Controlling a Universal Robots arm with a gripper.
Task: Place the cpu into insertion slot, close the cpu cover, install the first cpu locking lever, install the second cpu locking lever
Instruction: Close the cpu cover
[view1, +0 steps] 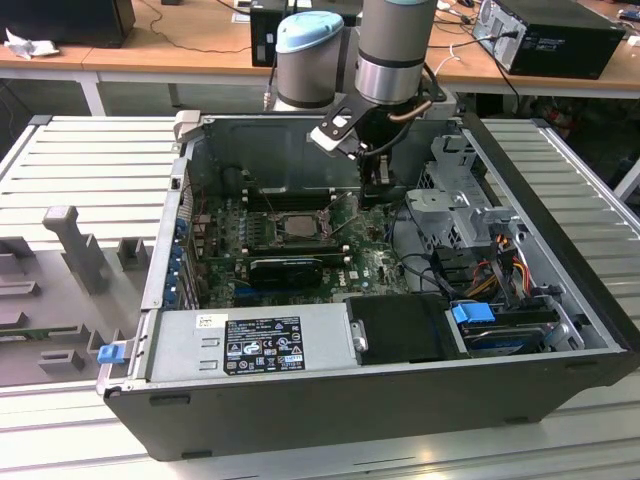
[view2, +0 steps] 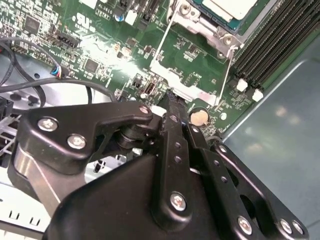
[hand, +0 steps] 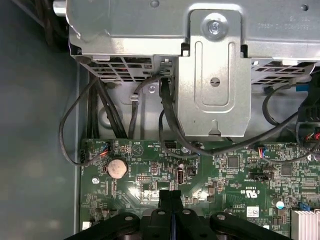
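Note:
The insertion slot (view1: 290, 228) sits on the green motherboard (view1: 370, 265) inside the open case. In the second wrist view the cpu (view2: 227, 6) lies in the slot with its pale top up. The cpu cover (view2: 192, 22) stands open as a metal frame tilted up beside it. One thin wire lever stands raised at the socket's side; I cannot tell whether the other is latched. My gripper (view1: 377, 185) hangs low over the board to the exterior view's right of the slot. It is shut in both wrist views (view2: 170, 97) (hand: 170, 196), fingers pressed together on nothing, close beside a coin cell (view2: 199, 116).
A metal drive cage (hand: 215, 75) with black cables (hand: 165, 107) stands just beyond the board's edge. Memory slots (view2: 270, 45) and the case wall (view2: 280, 140) border the socket. A power supply (view1: 250, 345) fills the near side of the case.

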